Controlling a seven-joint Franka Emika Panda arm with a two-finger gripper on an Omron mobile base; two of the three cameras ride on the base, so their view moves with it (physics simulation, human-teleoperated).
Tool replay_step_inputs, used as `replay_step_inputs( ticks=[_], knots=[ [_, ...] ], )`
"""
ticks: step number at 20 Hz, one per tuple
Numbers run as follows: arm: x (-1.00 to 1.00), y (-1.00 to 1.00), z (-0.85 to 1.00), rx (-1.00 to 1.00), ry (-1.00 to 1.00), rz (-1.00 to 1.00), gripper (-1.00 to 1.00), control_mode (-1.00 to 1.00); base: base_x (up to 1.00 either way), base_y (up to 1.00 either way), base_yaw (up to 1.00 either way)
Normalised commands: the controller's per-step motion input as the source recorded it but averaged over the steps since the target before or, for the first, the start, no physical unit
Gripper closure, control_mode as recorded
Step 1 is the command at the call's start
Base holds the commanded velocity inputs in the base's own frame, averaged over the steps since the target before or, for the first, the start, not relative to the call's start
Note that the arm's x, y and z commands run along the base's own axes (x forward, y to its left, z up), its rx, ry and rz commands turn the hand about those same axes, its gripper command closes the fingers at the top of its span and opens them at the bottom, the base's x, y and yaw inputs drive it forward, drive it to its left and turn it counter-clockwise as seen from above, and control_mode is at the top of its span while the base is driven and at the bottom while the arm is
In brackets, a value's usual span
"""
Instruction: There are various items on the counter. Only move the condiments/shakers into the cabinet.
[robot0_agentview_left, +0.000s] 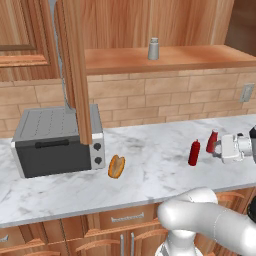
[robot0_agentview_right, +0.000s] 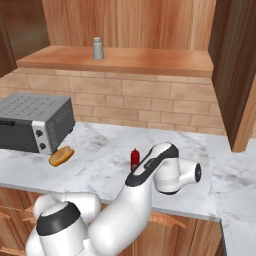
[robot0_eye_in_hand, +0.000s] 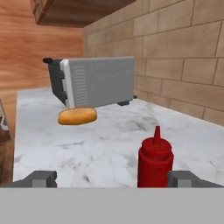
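The small grey shaker (robot0_agentview_left: 153, 49) (robot0_agentview_right: 98, 48) stands upright on the cabinet's long wooden shelf (robot0_agentview_left: 200, 56). Two red bottles stand on the white marble counter (robot0_agentview_left: 150, 172): one (robot0_agentview_left: 194, 152) further out and one (robot0_agentview_left: 212, 141) right at the tip of my gripper (robot0_agentview_left: 219, 149). In the hand view my gripper (robot0_eye_in_hand: 114, 178) is open, and a red bottle (robot0_eye_in_hand: 155, 161) stands upright close ahead between the fingers, nearer the right finger (robot0_eye_in_hand: 188, 178). In the right base view my arm hides most of this area, leaving one red bottle (robot0_agentview_right: 135, 159) partly visible.
An orange-brown bun (robot0_agentview_left: 116, 166) (robot0_agentview_right: 61, 156) (robot0_eye_in_hand: 77, 116) lies just to the right of the grey toaster oven (robot0_agentview_left: 55, 142) (robot0_agentview_right: 32, 122) (robot0_eye_in_hand: 98, 81). The cabinet's tall narrow door (robot0_agentview_left: 77, 70) hangs open above the oven. A brick wall backs the counter.
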Motion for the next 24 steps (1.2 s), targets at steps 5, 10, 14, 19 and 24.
replay_step_inputs(
  ticks=[5, 10, 14, 19, 24],
  knots=[
    [0.0, 0.13, -0.17, -0.01, 0.01, 0.0, -1.0, -1.0, 0.0, 0.0, 0.0],
    [0.0, 0.2, -0.21, -0.01, 0.0, 0.0, -1.0, -1.0, 0.0, 0.0, 0.0],
    [0.04, 0.09, -0.03, 0.0, 0.0, 0.0, -1.0, -1.0, 0.0, 0.0, 0.0],
    [0.09, 0.02, 0.0, 0.0, 0.0, 0.0, -1.0, -1.0, 0.0, 0.0, 0.0],
    [0.16, 0.03, 0.0, 0.0, 0.0, 0.0, -1.0, -1.0, 0.0, 0.0, 0.0]
  ],
)
